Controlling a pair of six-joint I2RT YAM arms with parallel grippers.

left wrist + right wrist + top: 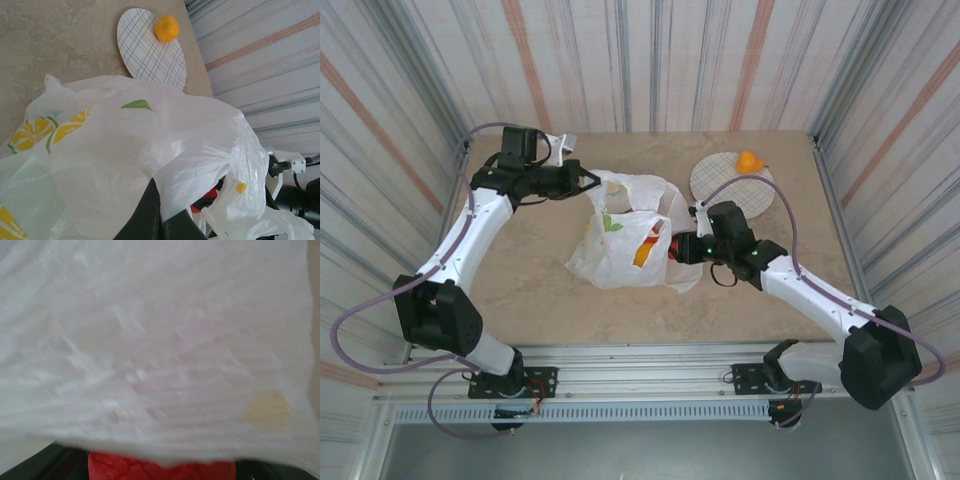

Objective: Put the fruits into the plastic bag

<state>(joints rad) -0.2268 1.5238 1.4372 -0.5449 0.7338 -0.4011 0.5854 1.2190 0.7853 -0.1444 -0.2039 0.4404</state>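
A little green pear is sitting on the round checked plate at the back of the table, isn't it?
No. The small round fruit sitting on the round checked plate at the back of the table is an orange, not a green pear. The top external view shows it.

Table [520,290] — bears every item below

Plastic bag [625,235]: centre of the table, between the two arms, mouth turned to the right

Plate [720,185]: far right part of the table, behind and to the right of the plastic bag, apart from it

Plate fruit [750,161]: on the plate, at its far right edge

Bagged fruit [644,252]: inside the plastic bag, in its right half, near the mouth

Left gripper [592,182]: at the far left corner of the plastic bag, pinched on a fold of it

Right gripper [672,247]: at the right side of the plastic bag, tip at the mouth

Gripped fruit [160,469]: between the right gripper's fingers, just right of the bagged fruit — a sheet of the plastic bag lies before it
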